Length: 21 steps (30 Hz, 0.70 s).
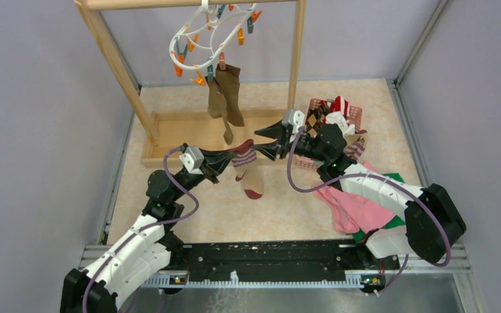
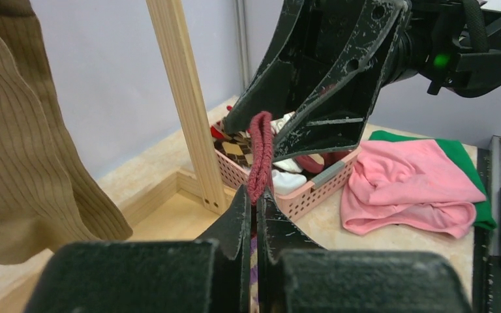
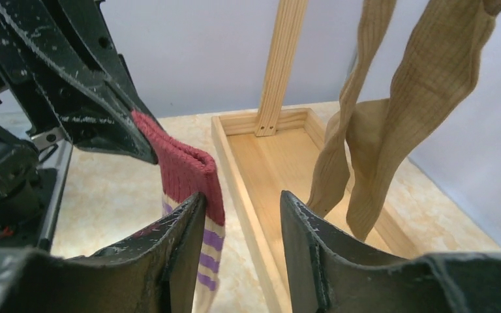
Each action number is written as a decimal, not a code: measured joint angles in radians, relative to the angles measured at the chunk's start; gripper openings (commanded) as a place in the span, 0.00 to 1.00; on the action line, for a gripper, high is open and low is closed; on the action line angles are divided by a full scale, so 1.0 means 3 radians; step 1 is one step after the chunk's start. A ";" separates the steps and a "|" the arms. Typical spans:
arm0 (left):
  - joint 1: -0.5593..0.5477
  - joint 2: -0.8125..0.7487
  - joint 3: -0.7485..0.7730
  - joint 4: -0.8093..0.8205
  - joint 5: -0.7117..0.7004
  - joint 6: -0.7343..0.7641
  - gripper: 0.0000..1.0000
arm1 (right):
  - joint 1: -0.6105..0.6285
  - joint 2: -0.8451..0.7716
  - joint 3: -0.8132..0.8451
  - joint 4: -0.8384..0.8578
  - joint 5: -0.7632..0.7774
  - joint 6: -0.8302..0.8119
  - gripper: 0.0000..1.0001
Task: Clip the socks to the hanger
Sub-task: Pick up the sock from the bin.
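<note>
The top external camera sits high above and behind the arms and looks down on the whole table (image 1: 196,208). The arm bases lie at its bottom edge and the wooden rack (image 1: 113,62) at the far end. The left wrist camera rides close behind the left gripper (image 2: 256,215), facing rightward and low toward the pink basket (image 2: 300,195). The right wrist camera looks along the right gripper (image 3: 241,215) toward the rack's post. Both wrist views share the striped sock (image 3: 182,169) at close range, and each shows the opposite gripper. The overhead view shows the same meeting point mid-frame.
</note>
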State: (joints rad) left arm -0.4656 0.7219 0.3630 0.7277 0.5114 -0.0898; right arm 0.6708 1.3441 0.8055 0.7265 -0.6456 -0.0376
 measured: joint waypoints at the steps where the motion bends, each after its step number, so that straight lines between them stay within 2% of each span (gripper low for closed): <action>1: 0.0000 0.0000 0.0047 -0.0113 0.0001 -0.0033 0.00 | 0.0000 0.0008 0.0000 0.0024 0.0039 0.0079 0.40; 7: 0.0000 0.0000 0.0188 -0.0500 0.0078 -0.0229 0.00 | 0.0013 0.0254 0.0072 0.0258 0.0100 0.0603 0.34; 14: 0.0000 -0.0018 0.0189 -0.0534 0.0100 -0.0470 0.00 | 0.0268 0.0787 0.0427 0.0413 0.0080 0.1035 0.34; 18: 0.0000 -0.0070 0.0189 -0.0543 0.0027 -0.0594 0.00 | 0.0376 0.0867 0.0512 0.0399 0.0106 0.1102 0.35; 21: -0.0003 -0.0148 0.0188 -0.0612 -0.0145 -0.0669 0.00 | 0.0381 0.0858 0.0544 0.0314 0.0169 0.1034 0.41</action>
State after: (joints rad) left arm -0.4664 0.6777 0.4194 0.5442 0.4679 -0.2905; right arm 0.7853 1.6016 0.9688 0.8207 -0.5949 0.2726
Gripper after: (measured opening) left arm 0.016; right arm 0.359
